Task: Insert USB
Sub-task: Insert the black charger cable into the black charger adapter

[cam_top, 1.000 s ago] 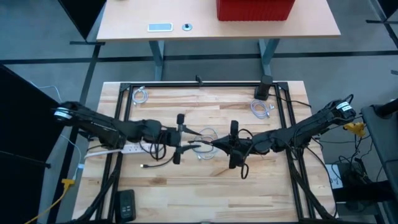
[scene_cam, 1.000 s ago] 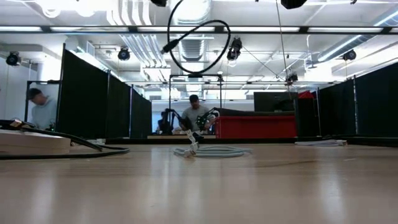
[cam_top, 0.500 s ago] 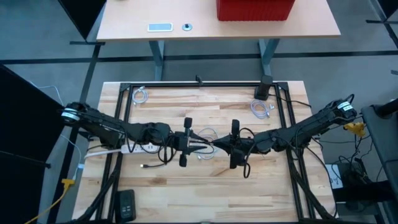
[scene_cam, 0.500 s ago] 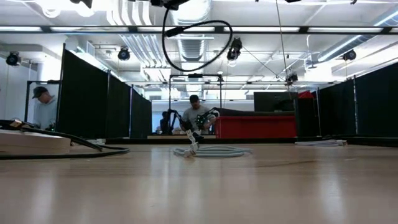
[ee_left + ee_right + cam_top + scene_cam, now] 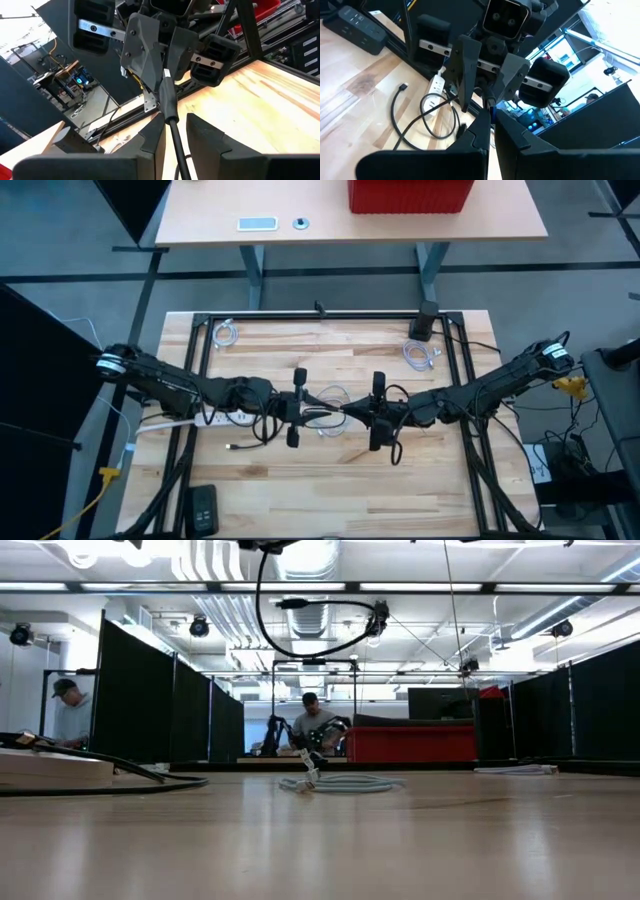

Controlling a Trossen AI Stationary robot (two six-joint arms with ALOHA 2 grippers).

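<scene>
Overhead, looped black cable (image 5: pixel 300 625), pale plank table (image 5: pixel 330 470)

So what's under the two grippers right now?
Coiled white cable on bare table, well below left gripper and right gripper. Arms cover the rest.

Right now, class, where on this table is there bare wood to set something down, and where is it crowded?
Free: the near strip between the black outlet block and the frame's right rail, and the far middle between the two coiled cables. Crowded: the centre, where the left gripper and right gripper meet over a black cable, beside the power strip.
</scene>
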